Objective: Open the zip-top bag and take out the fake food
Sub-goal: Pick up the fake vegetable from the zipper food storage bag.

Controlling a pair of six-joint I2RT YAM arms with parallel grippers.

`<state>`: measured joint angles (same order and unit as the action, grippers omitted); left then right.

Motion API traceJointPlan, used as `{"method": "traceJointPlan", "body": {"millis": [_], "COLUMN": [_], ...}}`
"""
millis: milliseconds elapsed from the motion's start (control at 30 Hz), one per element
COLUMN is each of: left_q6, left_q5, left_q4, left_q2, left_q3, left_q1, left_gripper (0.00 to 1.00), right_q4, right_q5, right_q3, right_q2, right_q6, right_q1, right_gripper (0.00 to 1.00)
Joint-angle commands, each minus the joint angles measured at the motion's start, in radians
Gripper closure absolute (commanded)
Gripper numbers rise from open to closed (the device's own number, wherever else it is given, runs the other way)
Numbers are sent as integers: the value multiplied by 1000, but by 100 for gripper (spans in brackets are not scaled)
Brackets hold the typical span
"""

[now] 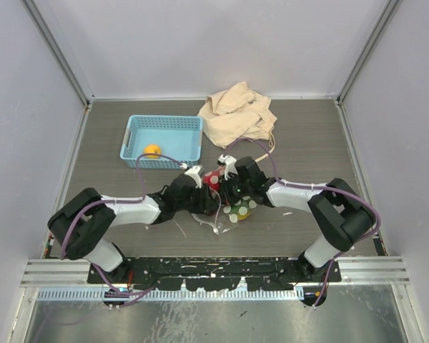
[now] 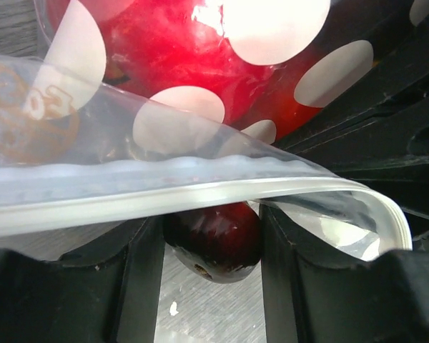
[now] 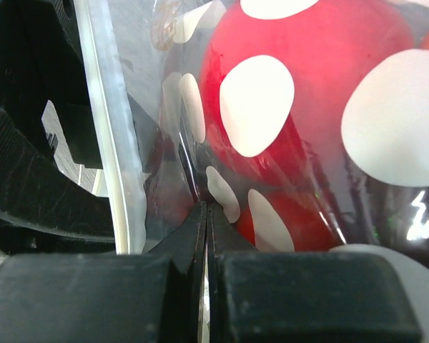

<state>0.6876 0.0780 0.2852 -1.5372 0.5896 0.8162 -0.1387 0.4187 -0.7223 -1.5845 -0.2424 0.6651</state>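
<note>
Counting what sits where, looks like an early-to-middle stage. Shows 1 orange-yellow piece of fake food lying in the light blue basket, well apart from the zip-top bag, so probably 1 item out. Shows the rest inside that bag at mid-tabletop, between both arms: a big red piece, a dark maroon piece and a green piece. Seems parted at 1 end of the white zip strip in the left wrist view; cannot tell how wide. Pinches a fold of bag film between the fully closed fingers of the right tool. Has the fingers of the left tool about half open, zip strip lying across them, maroon piece in the gap, nothing evidently clamped. Leaves, by this reading, widening the mouth and lifting out every remaining piece. Beyond, a beige cloth bag, clear of both arms.
</note>
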Motion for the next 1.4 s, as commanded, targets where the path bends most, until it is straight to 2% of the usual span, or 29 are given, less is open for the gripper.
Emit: {"method": "traceJointPlan", "body": {"millis": [0,100,200,367,500,600,833,967,1000,1200,1367], "left_q6": [-49,-65,-75,-71,-60,-52,-45,-45,-44,-46,-47], "left_q5": [-32,-34,-32,-26,-9,7,33,42,43,48,49], "left_q4": [-87,-97,-101,-80,-39,-19,3,7,8,6,3], "left_q2": [49,80,104,125,140,152,151,144,145,149,158], "left_q3": [11,7,4,-18,-49,-61,-63,-65,-65,-68,-73], "left_q1": [-4,-4,-5,-6,-5,-8,-8,-7,-7,-7,-11], "left_gripper": [70,81,85,89,90,91,91,91,91,92,92], "right_q4": [-30,-30,-23,-17,-67,-135,-142,-125,-121,-98,-88], "right_q5": [24,-2,-27,-80,-15,39,-77,-153,-172,-232,-298], "right_q3": [32,47,60,115,172,215,234,208,202,180,204], "right_q2": [31,100,203,382,496,516,428,363,350,305,362], "right_q6": [-33,-35,-35,-55,-101,-166,-160,-152,-150,-151,-159], "right_q1": [-14,-15,-15,-16,-15,4,121,162,167,183,183], "right_gripper": [97,87,76,61,50,42,38,40,43,75,96]}}
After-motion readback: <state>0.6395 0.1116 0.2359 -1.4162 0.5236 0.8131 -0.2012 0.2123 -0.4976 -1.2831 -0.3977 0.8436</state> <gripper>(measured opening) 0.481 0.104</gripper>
